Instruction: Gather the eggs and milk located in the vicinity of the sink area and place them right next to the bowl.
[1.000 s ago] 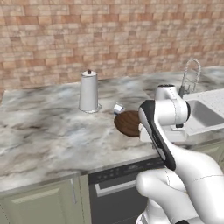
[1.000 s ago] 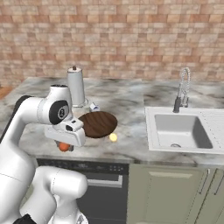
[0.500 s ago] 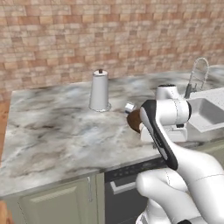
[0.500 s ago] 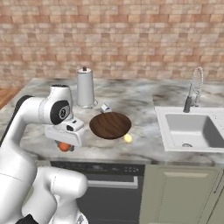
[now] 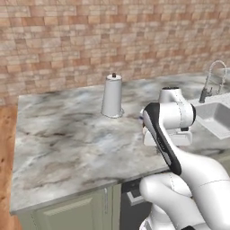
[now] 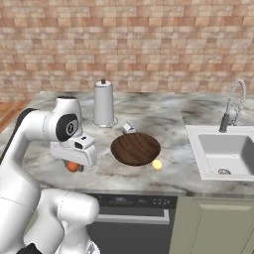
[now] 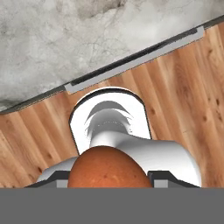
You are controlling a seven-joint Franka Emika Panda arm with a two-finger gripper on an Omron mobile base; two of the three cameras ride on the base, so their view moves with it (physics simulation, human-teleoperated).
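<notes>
Rightward across both base views the scene has slid as the base drove; the hand [image 6: 74, 166] pinches a brown-orange egg [image 6: 73, 166] at the marble surface's [image 6: 168, 116] front edge; a pale yellow egg [image 6: 157, 164] lies just beside the wooden bowl [image 6: 135, 148]; the milk carton [image 6: 128, 128] sits behind the bowl, near the paper towel holder; the sink [image 6: 225, 154] is at right.

Even, bright, diffuse rendered light across all 3 views, with no glare or blown highlights. Soft faint shadows lie beside the paper towel holder and under the bowl [image 6: 135, 148]. Edges are sharp, without motion blur or lens distortion.
</notes>
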